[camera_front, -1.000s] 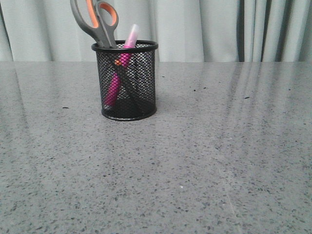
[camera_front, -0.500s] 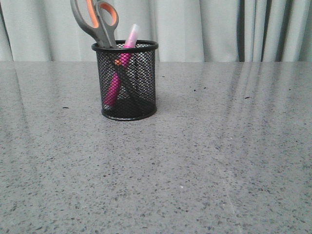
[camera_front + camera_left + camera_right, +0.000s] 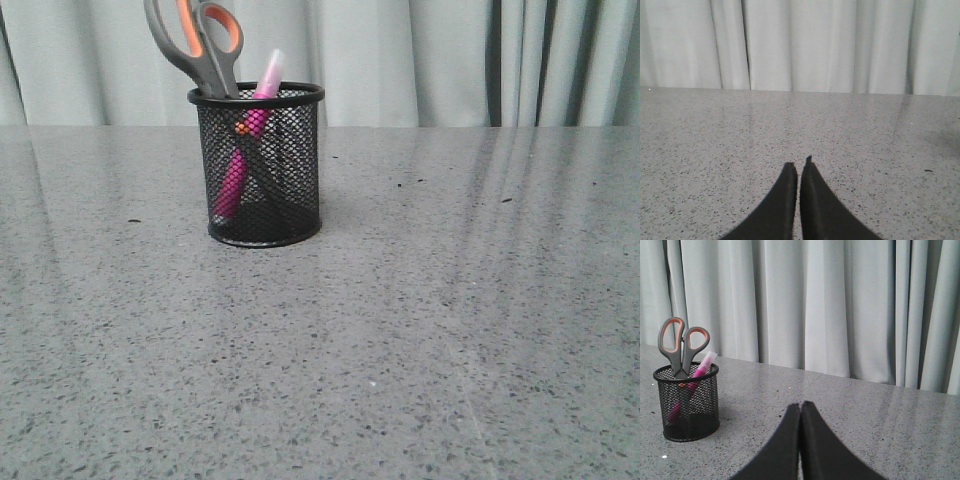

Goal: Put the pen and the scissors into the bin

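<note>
The black wire-mesh bin [image 3: 262, 170] stands upright on the grey speckled table, left of centre in the front view. The scissors [image 3: 198, 42] stand in it, blades down, with the grey and orange handles above the rim. The magenta pen [image 3: 245, 150] leans inside it with its clear cap above the rim. The right wrist view shows the bin [image 3: 687, 402], the scissors [image 3: 682, 345] and the pen [image 3: 701, 369] too. My right gripper [image 3: 800, 403] is shut and empty, well apart from the bin. My left gripper [image 3: 799, 162] is shut and empty over bare table. Neither gripper shows in the front view.
Pale grey-green curtains [image 3: 420, 60] hang behind the table's far edge. The speckled tabletop [image 3: 420, 330] stretches wide in front of and to the right of the bin.
</note>
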### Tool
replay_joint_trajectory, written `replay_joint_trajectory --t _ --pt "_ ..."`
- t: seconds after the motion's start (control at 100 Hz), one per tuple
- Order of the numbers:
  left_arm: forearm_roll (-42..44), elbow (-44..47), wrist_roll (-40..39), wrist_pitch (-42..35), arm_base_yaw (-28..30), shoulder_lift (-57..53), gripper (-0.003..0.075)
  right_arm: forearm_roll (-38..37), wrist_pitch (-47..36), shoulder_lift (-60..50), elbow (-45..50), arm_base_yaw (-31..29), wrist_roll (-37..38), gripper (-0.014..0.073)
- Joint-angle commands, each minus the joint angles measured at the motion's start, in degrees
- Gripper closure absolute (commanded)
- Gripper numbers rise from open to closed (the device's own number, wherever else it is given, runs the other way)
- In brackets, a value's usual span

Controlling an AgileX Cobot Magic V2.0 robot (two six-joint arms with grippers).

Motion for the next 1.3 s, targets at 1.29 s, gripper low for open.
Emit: replay_joint_trajectory --t 1.29 --pt "0.0 1.4 0.0 -3.9 0.2 -1.8 0.074 -4.7 -0.9 0.3 7.1 -20.2 3.1 0.0651"
